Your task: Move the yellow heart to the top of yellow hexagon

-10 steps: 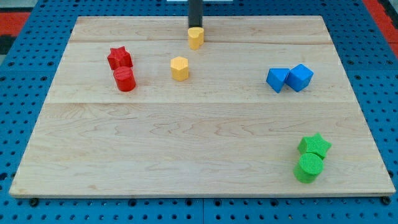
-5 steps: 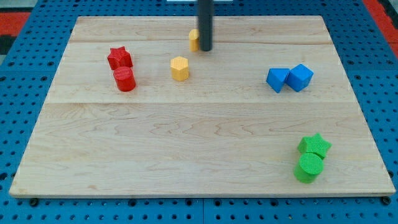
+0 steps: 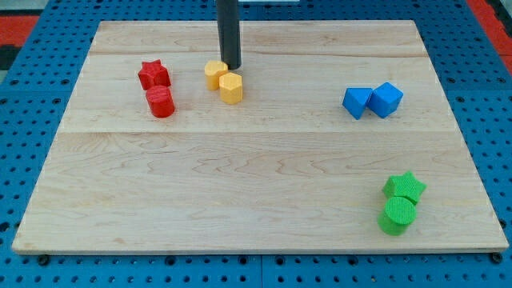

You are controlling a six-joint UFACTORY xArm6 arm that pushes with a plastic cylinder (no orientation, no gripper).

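Since the earlier frame, yellow heart (image 3: 214, 74) slid left beside hexagon (image 3: 231, 87); my tip (image 3: 231, 66), a jawless end effector, touches heart's right, having pushed it.

Two yellow blocks (image 3: 223, 81), two red (image 3: 157, 89), two blue (image 3: 373, 101), two green (image 3: 401, 203).

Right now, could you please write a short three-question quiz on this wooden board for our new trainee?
1. True or false: the yellow heart block touches the yellow hexagon block.
2. Which block does my tip stand nearest? A red star block B yellow heart block C blue cube block
3. Fill in: the green star block sits near the view's bottom ____ corner.

Key: 1 true, with the heart at the hexagon's upper left. 2 B. 3 right.
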